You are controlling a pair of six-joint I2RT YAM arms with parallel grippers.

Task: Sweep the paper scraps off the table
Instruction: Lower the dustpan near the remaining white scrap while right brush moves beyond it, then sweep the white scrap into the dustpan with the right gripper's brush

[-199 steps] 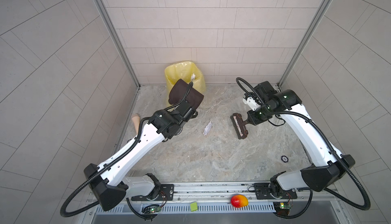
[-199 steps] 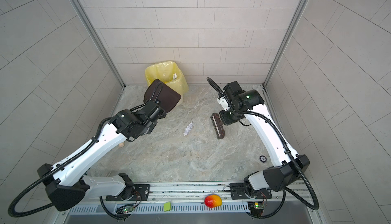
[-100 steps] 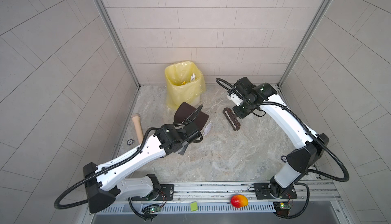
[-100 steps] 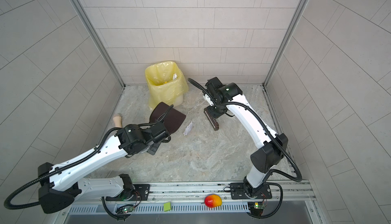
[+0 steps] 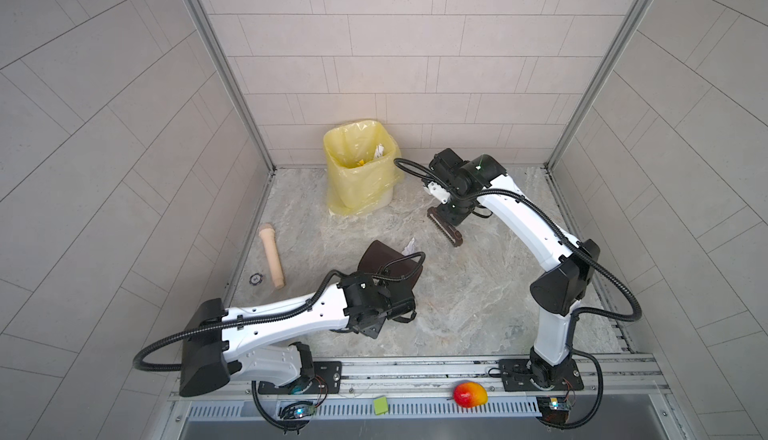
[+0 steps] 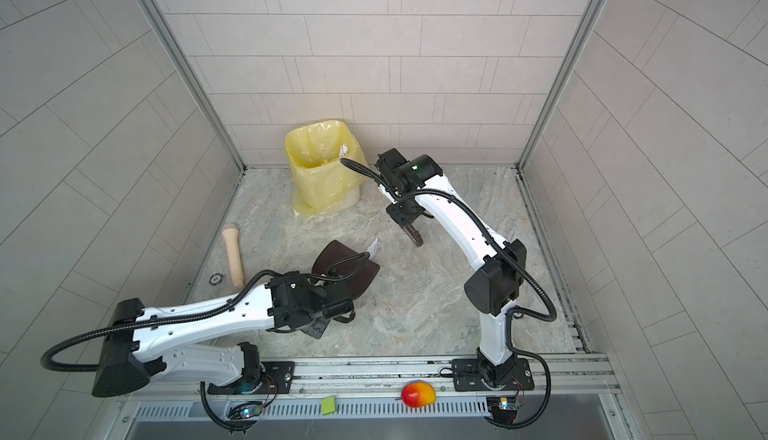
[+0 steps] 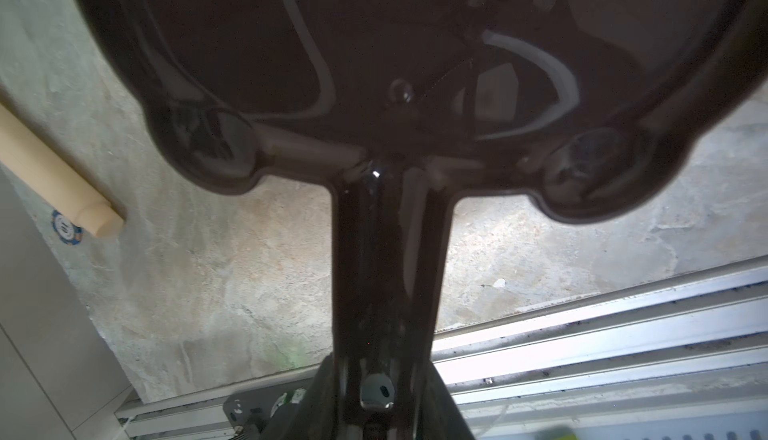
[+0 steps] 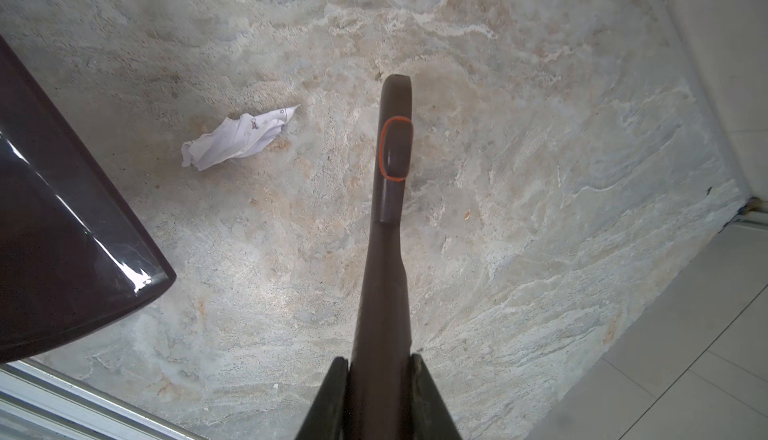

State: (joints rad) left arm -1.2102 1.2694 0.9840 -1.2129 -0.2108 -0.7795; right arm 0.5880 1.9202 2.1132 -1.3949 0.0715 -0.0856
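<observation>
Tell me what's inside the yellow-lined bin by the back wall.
In the bin, a white paper scrap sits near the rim and a yellow bit lies lower down. The near wall hides the bottom, so anything deeper cannot be seen.

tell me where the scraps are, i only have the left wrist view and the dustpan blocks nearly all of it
Observer: One white scrap lies on the table just beyond the dustpan front edge, not touching it.
Operator: where's the brush
Observer: The right gripper is shut on the brush handle; the brush head sits past the scrap, apart from it.
Operator: anything in the bin
Observer: Yes, white and yellow paper bits show inside the yellow-lined bin by the back wall.
</observation>
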